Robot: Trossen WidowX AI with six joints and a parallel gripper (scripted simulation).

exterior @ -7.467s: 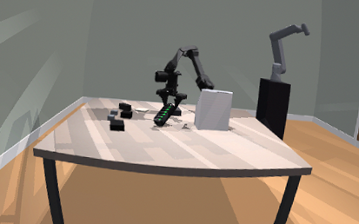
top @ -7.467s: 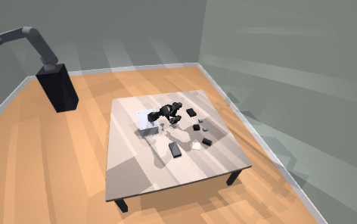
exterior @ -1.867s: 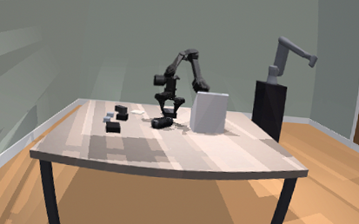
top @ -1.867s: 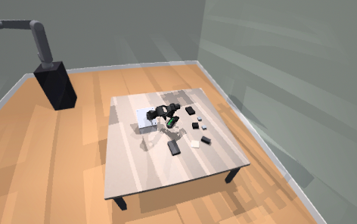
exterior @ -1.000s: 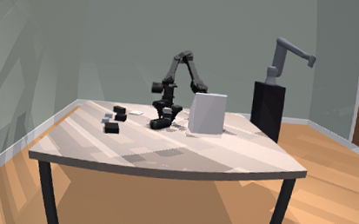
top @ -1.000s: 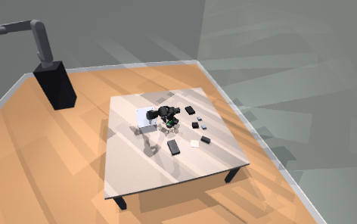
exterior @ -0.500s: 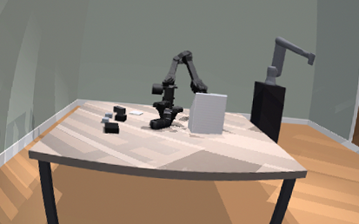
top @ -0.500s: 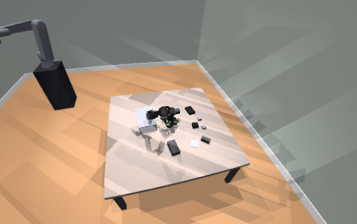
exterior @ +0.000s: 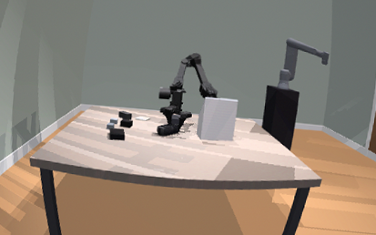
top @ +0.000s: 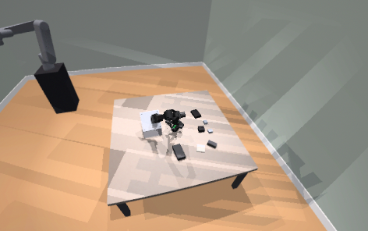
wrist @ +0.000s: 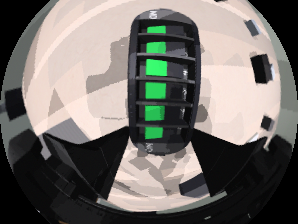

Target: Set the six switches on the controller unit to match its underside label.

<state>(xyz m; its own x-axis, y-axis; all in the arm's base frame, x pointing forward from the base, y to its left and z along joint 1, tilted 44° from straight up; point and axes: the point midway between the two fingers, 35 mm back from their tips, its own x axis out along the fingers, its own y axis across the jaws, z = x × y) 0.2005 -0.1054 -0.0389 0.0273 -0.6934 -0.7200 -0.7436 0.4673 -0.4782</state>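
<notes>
The dark grey controller unit [wrist: 159, 146] [exterior: 168, 129] [top: 175, 127] is at the arm's hand, with its switch face toward the wrist camera. Six rockers run in a row along it, green ends on the left and dark ends on the right in the wrist view. I cannot tell reliably which end of each rocker is pressed. My gripper [wrist: 160, 131] is shut on the unit, one finger against each long side near its lower end in that view. The label on the underside is hidden. Whether the base is flat on the bench is unclear.
A white box [top: 150, 121] [exterior: 219, 119] stands under the arm. A large dark block [top: 178, 151], a white flat piece [top: 200, 148], a dark grey module [top: 212, 143], a black block [top: 196, 113], a smaller black block [top: 201, 129] and two light blue pieces lie on the bench [top: 140, 175].
</notes>
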